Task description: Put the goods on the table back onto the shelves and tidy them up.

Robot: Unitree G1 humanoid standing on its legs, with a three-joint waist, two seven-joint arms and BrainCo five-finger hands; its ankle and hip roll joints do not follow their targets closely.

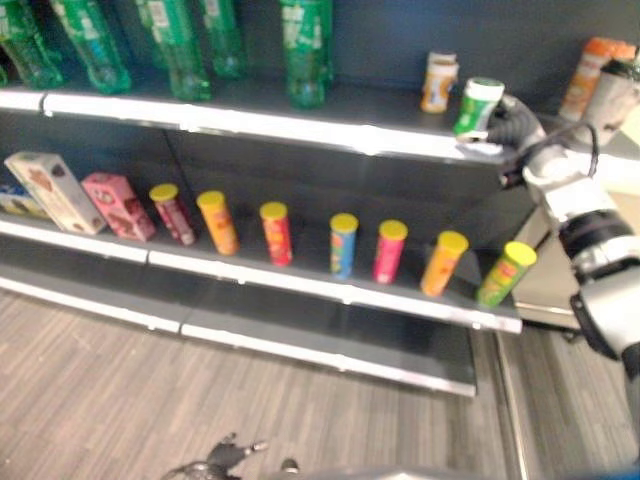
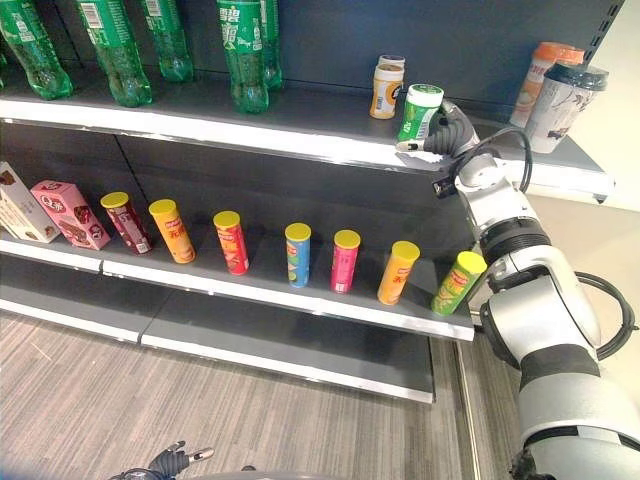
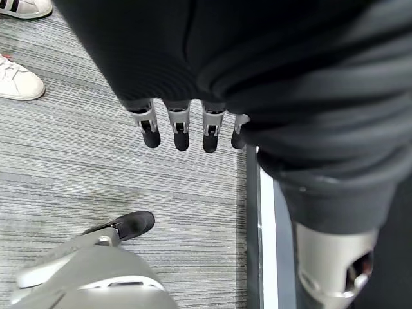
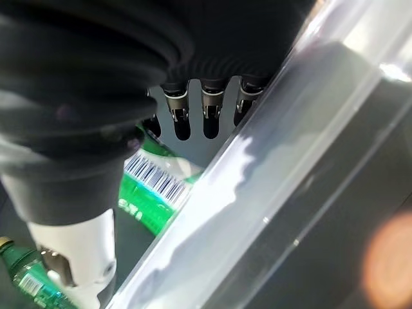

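Right hand [image 2: 449, 132] is at the green can [image 2: 419, 112] on the top shelf [image 2: 300, 135], near its front edge. In its wrist view the fingers [image 4: 182, 119] hang fairly straight beside the label, seemingly not clamped. Best to nudge the can back gently, upright, in line with the orange jar [image 2: 385, 87]. Left hand [image 3: 183, 125] hangs low, fingers relaxed.
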